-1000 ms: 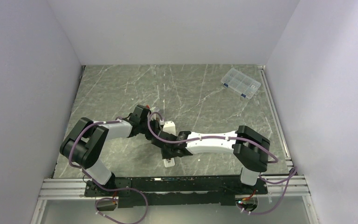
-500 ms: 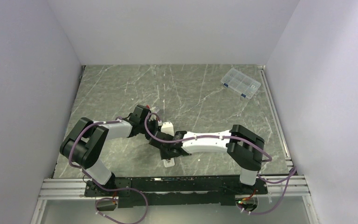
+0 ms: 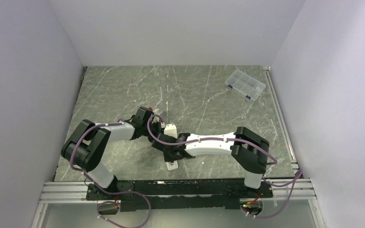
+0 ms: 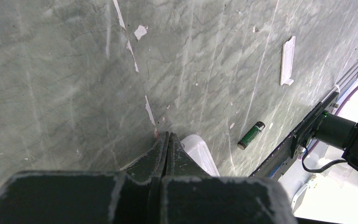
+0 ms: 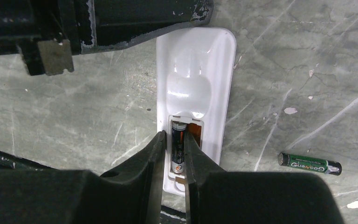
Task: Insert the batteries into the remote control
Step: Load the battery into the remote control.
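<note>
While the left gripper (image 4: pixel 168 138), its fingers pressed together, sets its tip against the far end of the remote (image 5: pixel 196 70), the right gripper (image 5: pixel 174 137) pinches a battery (image 5: pixel 178 151) sitting in the open compartment at the remote's near end. The remote lies back up on the table (image 5: pixel 307 70). A second battery (image 5: pixel 310 164) lies loose near it, not touching, and a white cover (image 4: pixel 287 60) lies farther off. A clear box (image 3: pixel 245 84) sits near the far right corner.
</note>
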`<state>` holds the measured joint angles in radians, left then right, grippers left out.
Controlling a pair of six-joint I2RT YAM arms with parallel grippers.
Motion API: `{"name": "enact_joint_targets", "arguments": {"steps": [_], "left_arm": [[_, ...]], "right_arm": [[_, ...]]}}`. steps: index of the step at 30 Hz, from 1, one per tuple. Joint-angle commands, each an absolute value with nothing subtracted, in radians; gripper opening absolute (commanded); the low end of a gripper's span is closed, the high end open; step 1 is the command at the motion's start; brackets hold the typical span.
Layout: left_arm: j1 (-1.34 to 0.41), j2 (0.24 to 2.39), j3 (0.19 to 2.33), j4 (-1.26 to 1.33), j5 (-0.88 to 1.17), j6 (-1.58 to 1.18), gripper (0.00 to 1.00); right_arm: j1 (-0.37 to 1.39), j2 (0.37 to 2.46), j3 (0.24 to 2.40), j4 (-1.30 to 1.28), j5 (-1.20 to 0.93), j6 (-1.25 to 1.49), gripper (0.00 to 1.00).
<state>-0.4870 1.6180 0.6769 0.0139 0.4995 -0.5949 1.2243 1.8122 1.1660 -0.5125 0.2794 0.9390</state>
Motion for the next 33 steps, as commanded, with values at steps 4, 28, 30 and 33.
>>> {"name": "enact_joint_targets", "arguments": {"steps": [4, 28, 30, 33], "left_arm": [[-0.488, 1.6, 0.674, 0.012, 0.503, -0.578, 0.0], [-0.489, 1.601, 0.691, -0.011, 0.494, -0.569, 0.0], [-0.488, 1.599, 0.693, -0.027, 0.491, -0.568, 0.0], [-0.489, 1.597, 0.696, -0.034, 0.488, -0.567, 0.0]], "right_arm": [[1.22, 1.812, 1.193, -0.536, 0.311, 0.937, 0.24], [1.22, 1.663, 1.222, -0.62, 0.372, 0.934, 0.36], [1.22, 1.637, 1.21, -0.624, 0.376, 0.935, 0.37], [1.22, 1.6, 1.19, -0.638, 0.388, 0.933, 0.38]]}}
